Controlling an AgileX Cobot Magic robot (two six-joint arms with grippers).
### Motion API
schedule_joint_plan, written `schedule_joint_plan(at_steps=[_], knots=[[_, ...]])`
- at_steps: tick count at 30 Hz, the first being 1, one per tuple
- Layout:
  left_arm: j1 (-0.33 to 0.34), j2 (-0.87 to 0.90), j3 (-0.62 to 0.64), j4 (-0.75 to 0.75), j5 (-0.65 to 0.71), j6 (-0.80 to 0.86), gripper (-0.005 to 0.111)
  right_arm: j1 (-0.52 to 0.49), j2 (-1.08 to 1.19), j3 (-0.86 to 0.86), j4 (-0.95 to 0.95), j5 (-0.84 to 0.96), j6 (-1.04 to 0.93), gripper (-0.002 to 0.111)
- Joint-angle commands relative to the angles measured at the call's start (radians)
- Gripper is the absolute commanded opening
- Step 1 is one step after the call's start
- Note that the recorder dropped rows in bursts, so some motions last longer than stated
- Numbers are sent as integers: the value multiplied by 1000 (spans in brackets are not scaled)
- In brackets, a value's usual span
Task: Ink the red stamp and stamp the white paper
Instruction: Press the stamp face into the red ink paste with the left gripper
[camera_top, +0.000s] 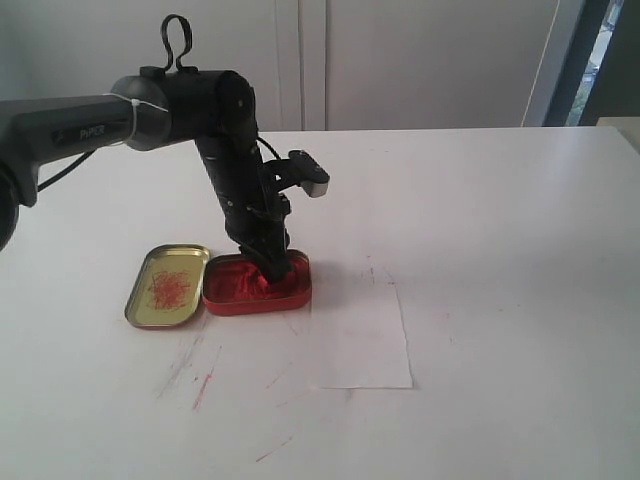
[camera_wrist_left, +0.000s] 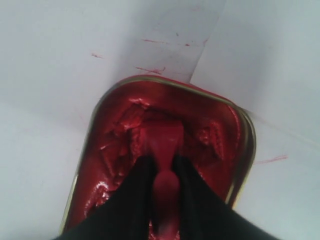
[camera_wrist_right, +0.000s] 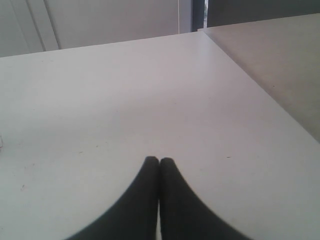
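**Exterior view, with both wrist views: left arm down in the ink tin**

1. Table (camera_top: 500, 230): white top. We note thin red smears (camera_top: 205, 385) near its front edge.
2. Left arm (camera_top: 225, 170): black. It enters from the left with the upper link near level, bends at a high elbow, and the forearm drops steeply into the tin.
3. White paper (camera_top: 362, 340): a plain rectangular sheet lying flat. It is just beside the tin, on the side nearer the exterior camera and to its right. We see no mark on it.
4. Tin (camera_top: 292, 297): red, oblong, gold-rimmed, open and filled with churned red paste.
5. Lid (camera_top: 168, 285): gold inside with red scribble marks. It lies open-side up, touching the tin's left end.
6. Left gripper (camera_wrist_left: 164, 164): the black fingers (camera_wrist_left: 135, 195) are clamped on the handle of the red stamp.
7. Red stamp (camera_wrist_left: 161, 137): all red, with a blocky base and a narrower handle. It is inside the tin with its base set in the paste.
8. Right gripper (camera_wrist_right: 159, 162): the fingertips are pressed together and hold nothing, above bare tabletop.
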Motion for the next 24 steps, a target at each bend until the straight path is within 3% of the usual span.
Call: schedule_joint_plan(at_steps=[1,24], knots=[[2,47,54,91,-57,-15,0,-4,-5,5,-8,-15,5,0],[-5,-106,16,125,-25,-17,0,-4,-5,5,-8,-15,5,0]])
